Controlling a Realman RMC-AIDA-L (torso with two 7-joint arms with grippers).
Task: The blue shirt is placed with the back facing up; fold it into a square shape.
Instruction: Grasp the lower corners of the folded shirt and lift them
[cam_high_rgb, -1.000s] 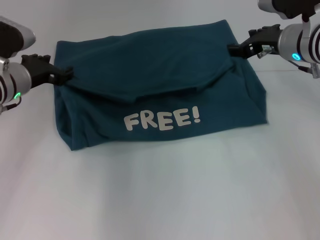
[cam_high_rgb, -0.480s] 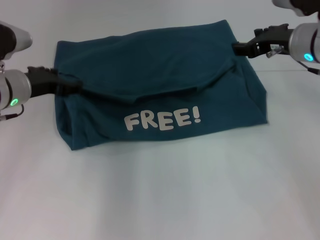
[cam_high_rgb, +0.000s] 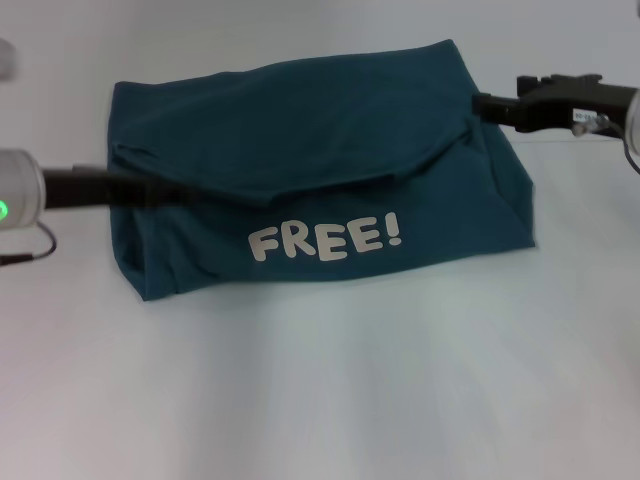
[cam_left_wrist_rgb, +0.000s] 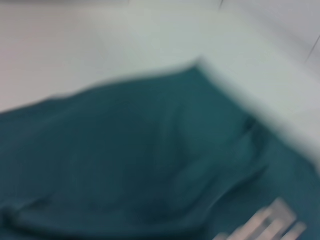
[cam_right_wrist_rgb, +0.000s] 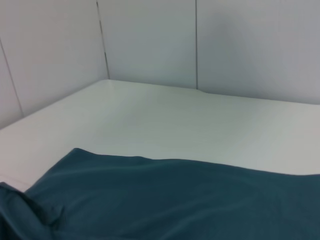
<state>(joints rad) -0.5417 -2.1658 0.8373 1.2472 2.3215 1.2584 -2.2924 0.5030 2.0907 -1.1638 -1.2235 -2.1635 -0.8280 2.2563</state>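
The blue shirt (cam_high_rgb: 300, 160) lay on the white bench (cam_high_rgb: 330, 390) folded into a broad rectangle, its white lettering (cam_high_rgb: 325, 240) facing up. My left fingers (cam_high_rgb: 150, 190) were at its left edge and my right fingers (cam_high_rgb: 490, 103) at its right edge; I could not tell whether either pair held cloth. I judged the crosswise fold done, and the next move called for one more fold to square it.

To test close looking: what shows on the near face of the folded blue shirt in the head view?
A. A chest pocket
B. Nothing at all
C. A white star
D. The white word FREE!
D: the blue shirt carries white lettering reading FREE! on its front face.
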